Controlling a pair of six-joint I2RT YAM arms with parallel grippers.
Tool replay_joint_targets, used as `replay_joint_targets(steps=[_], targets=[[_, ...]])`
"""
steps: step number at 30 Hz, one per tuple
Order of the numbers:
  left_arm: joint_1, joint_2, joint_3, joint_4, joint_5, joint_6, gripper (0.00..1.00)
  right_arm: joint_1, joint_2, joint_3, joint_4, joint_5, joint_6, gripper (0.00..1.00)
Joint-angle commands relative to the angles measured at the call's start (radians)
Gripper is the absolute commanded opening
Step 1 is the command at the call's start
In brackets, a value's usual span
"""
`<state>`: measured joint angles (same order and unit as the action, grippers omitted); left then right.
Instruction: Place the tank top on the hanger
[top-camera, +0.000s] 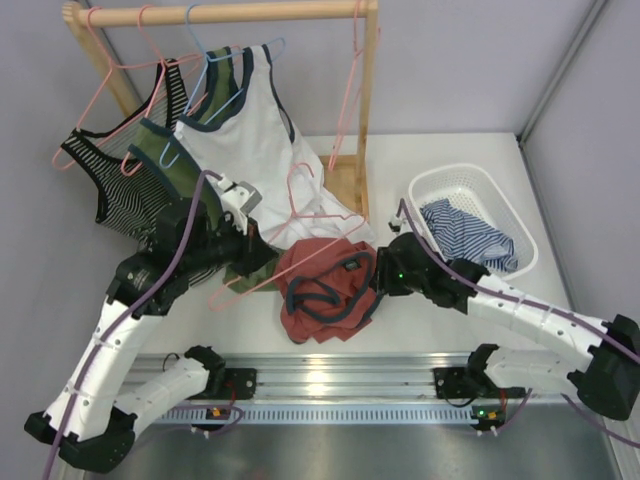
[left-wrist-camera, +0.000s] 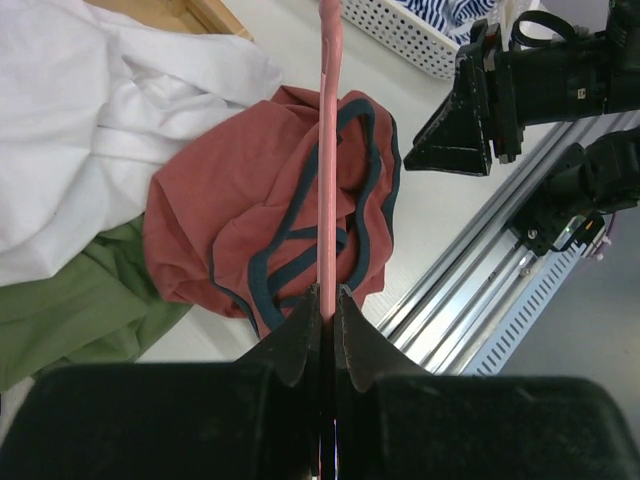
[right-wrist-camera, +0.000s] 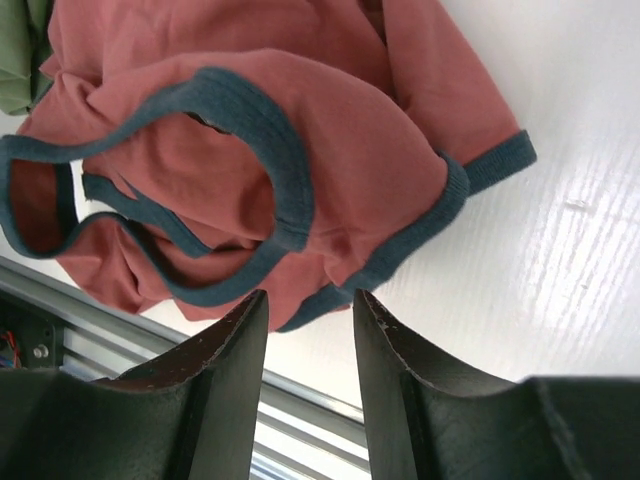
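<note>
The rust-red tank top lies crumpled on the table between my two grippers, its navy trim showing. My left gripper is shut on the thin pink hanger, whose wire runs out over the shirt. In the left wrist view the jaws pinch the pink wire above the tank top. My right gripper is open at the shirt's right edge. In the right wrist view its fingertips sit just short of the trimmed edge of the tank top, holding nothing.
A wooden clothes rack stands at the back with a white tank top, an olive-green one, a striped one and a light blue hanger. A white basket of striped cloth sits at the right. A metal rail runs along the near edge.
</note>
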<state>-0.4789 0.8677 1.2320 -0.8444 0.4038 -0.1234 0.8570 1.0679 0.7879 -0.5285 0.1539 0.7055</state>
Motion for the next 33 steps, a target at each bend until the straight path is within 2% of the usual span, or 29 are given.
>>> replay_joint_targets(steps=[1,10,14,21,30,33], targets=[[-0.021,0.005,0.017,-0.039,-0.011,-0.01,0.0,0.042,0.053,0.085,0.047,0.099,0.048,0.4],[-0.053,0.019,0.066,-0.108,-0.04,-0.013,0.0,0.091,0.211,0.191,-0.008,0.205,0.118,0.38],[-0.113,0.042,0.087,-0.146,-0.095,-0.012,0.0,0.097,0.247,0.192,0.002,0.213,0.144,0.39],[-0.251,0.091,0.138,-0.206,-0.287,-0.025,0.0,0.119,0.297,0.208,-0.05,0.263,0.175,0.39],[-0.276,0.114,0.224,-0.242,-0.309,0.005,0.0,0.12,0.265,0.185,-0.09,0.294,0.189,0.1],[-0.277,0.119,0.245,-0.26,-0.303,0.016,0.0,0.119,0.238,0.177,-0.1,0.299,0.186,0.05]])
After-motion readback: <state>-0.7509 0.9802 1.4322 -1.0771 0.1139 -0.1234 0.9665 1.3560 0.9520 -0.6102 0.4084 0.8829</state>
